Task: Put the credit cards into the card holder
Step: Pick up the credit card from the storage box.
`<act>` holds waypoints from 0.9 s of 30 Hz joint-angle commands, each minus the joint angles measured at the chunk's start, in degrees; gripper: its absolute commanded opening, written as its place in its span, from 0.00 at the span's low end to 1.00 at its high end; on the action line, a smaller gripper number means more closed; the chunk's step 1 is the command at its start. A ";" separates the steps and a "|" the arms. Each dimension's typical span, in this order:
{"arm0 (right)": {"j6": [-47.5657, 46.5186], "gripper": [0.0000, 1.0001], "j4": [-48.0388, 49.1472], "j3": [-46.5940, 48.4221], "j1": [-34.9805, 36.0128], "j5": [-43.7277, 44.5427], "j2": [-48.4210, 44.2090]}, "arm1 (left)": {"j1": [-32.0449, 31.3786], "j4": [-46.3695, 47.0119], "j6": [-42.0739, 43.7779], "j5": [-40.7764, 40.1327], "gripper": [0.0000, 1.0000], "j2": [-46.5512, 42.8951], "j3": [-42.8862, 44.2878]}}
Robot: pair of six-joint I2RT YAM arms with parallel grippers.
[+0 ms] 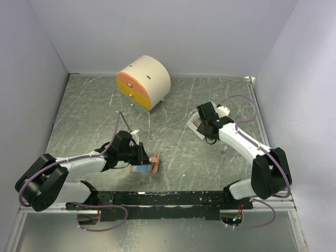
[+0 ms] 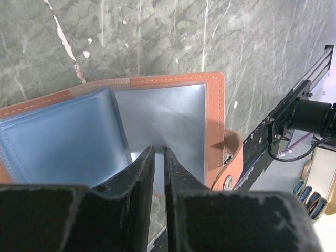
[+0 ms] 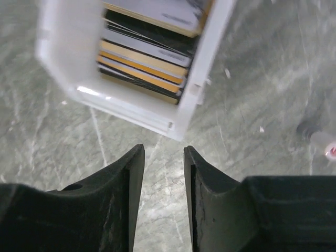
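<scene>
From above, near the front edge of the table (image 1: pixel 210 163), the left gripper (image 1: pixel 143 154) rests on the card holder (image 1: pixel 148 167), which lies opened flat just ahead of the arm bases, probably pinned there so its pockets face up for loading. Well apart on the right, the right gripper (image 1: pixel 199 123) hovers over a white tray (image 1: pixel 193 126), and a round cabinet (image 1: pixel 144 81) stands untouched at the back. At the left wrist, the fingers (image 2: pixel 137 173) are drawn almost together with only a sliver between them; they seem clamped on a clear plastic leaf of the holder, though the pinch point itself is hard to make out. A blue lining (image 2: pixel 58 142) appears to sit under the neighbouring sleeve, and I see no card in the holder yet. At the right wrist, the jaws stand parted and empty, aimed at the tray's near wall, and the credit cards (image 3: pixel 142 60) are stacked on edge inside; the next move likely calls for reaching in to nip one thin card
</scene>
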 commanded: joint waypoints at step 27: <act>-86.26 0.77 11.10 13.69 -7.45 -19.02 15.36 | -1.77 -0.99 0.81 1.81 0.24 1.45 2.99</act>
